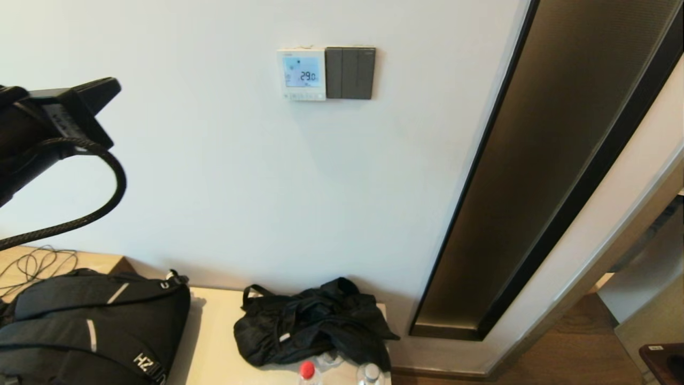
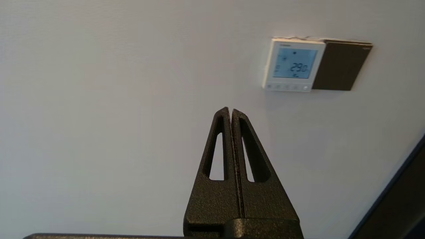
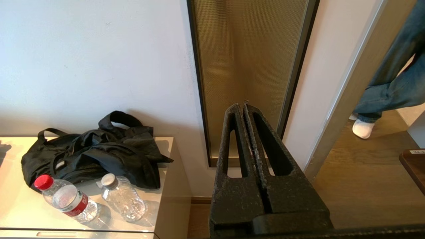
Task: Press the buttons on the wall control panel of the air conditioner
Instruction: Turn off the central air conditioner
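Observation:
The white air conditioner control panel (image 1: 301,74) hangs on the wall with a lit blue screen reading 29.0 and a row of small buttons (image 1: 302,97) along its lower edge. It also shows in the left wrist view (image 2: 293,64). My left gripper (image 2: 230,110) is shut and empty, raised in front of the bare wall, well to the left of the panel and below it; its arm shows at the head view's left edge (image 1: 64,120). My right gripper (image 3: 241,106) is shut and empty, held low, facing the gold mesh panel by the door.
A dark grey switch plate (image 1: 350,73) adjoins the panel's right side. Below, a cabinet top (image 1: 214,342) holds a black backpack (image 1: 91,326), a crumpled black bag (image 1: 312,321) and two water bottles (image 3: 69,199). A tall gold mesh panel (image 1: 539,160) and a person's leg (image 3: 395,83) are at the right.

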Tool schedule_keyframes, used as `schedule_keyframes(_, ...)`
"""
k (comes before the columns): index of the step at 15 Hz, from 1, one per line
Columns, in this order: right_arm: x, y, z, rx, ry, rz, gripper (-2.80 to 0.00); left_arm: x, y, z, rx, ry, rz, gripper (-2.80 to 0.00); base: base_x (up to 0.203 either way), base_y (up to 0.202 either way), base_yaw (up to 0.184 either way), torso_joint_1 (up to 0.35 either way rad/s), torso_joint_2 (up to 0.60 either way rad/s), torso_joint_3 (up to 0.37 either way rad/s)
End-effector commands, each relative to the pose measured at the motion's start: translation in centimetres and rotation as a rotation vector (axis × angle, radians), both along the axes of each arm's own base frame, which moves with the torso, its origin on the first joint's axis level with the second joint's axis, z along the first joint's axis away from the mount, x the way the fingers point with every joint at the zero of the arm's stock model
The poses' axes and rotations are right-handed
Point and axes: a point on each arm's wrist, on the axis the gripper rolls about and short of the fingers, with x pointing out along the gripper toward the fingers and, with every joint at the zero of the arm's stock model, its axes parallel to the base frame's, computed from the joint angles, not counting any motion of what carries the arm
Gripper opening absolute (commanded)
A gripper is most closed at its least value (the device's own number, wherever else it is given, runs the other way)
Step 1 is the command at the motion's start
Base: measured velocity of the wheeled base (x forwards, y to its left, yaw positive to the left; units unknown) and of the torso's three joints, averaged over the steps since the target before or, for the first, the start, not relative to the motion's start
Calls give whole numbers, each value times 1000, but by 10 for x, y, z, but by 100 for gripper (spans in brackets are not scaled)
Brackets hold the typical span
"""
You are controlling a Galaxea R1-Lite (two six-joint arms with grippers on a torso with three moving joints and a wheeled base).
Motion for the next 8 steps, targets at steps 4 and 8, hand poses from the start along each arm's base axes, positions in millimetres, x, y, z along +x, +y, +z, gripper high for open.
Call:
schedule_keyframes(4,0,0,0,0,3,0,-280,79,-61,-9,29,73,-103,-280,0,0,0,0,0,0)
schedule_keyframes(8,0,0,0,0,2,0,-280,116,-99,-20,36,88,-155,-280,0,0,0,0,0,0)
